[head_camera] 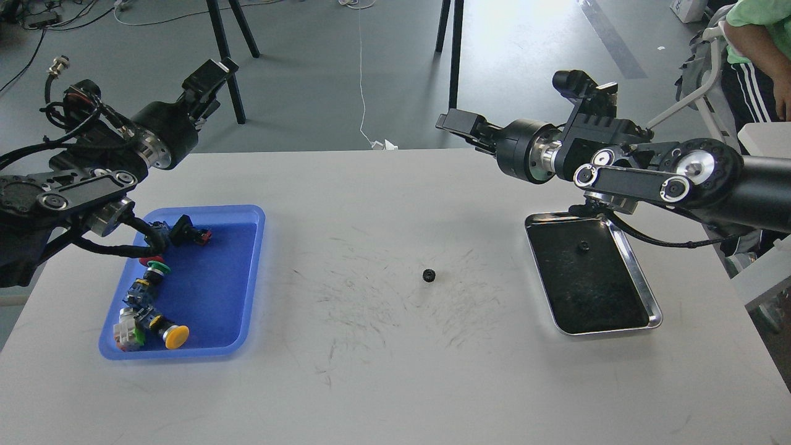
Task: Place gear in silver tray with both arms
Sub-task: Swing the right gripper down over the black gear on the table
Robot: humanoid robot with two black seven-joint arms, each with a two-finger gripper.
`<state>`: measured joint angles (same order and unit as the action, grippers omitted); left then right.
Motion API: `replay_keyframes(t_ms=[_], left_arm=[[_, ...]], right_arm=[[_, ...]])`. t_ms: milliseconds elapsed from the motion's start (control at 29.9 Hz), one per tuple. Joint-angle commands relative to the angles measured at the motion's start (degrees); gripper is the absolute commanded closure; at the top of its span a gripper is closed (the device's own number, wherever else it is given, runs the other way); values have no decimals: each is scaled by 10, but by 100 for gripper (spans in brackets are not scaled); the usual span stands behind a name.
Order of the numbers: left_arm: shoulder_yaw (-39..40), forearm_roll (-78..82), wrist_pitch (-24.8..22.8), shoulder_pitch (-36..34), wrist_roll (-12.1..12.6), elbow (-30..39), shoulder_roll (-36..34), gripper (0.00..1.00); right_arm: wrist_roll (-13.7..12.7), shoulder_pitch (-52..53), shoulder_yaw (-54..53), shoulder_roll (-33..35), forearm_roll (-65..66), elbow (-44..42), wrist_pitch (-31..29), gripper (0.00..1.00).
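A small black gear (428, 275) lies alone on the white table, near its middle. The silver tray (652, 303) stands at the right, and a second small black gear (583, 247) rests in the far part of its dark inside. My left gripper (209, 74) is raised over the table's far left edge and points up and right, far from the gear. My right gripper (458, 123) is raised over the far edge and points left, above and left of the silver tray. Both grippers are seen side-on, so I cannot tell their fingers apart. Neither holds anything that I can see.
A blue plastic tray (250, 278) at the left holds several push buttons and connectors. Black stand legs (225, 62) rise from the floor behind the table. A person in a green shirt (757, 31) stands at the far right beside another white table.
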<state>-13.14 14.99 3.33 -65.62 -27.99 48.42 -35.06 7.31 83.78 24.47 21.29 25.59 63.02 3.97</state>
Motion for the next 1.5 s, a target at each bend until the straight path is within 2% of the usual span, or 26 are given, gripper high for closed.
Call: replay_keyframes(t_ms=[0,167,401,568,769,1103,1471], left_arm=[[3,-44,-110,-1,0,-12,-11,4],[12,-58,-223,-8,0,-66,-21,4],[7,-50,-238,-6,0,-137,1,2],[7,-34,-286,-4,0,-150,14,2],[8,-17,-262,-3,0,-172,43,2],[10,-17,-261,-3,0,-176,50,2],[14,-19,-265,-2,0,-175,47,2]], right_arm=[[14,27,54,-4,63,11,-13,4],[31,53,123,-20,168,24,-13,4],[56,74,203,-63,281,24,-9,4],[74,92,248,-98,316,24,-8,5],[84,89,276,-129,332,18,-7,6],[88,73,319,-211,340,-10,3,7],[89,43,338,-213,340,-47,5,11]])
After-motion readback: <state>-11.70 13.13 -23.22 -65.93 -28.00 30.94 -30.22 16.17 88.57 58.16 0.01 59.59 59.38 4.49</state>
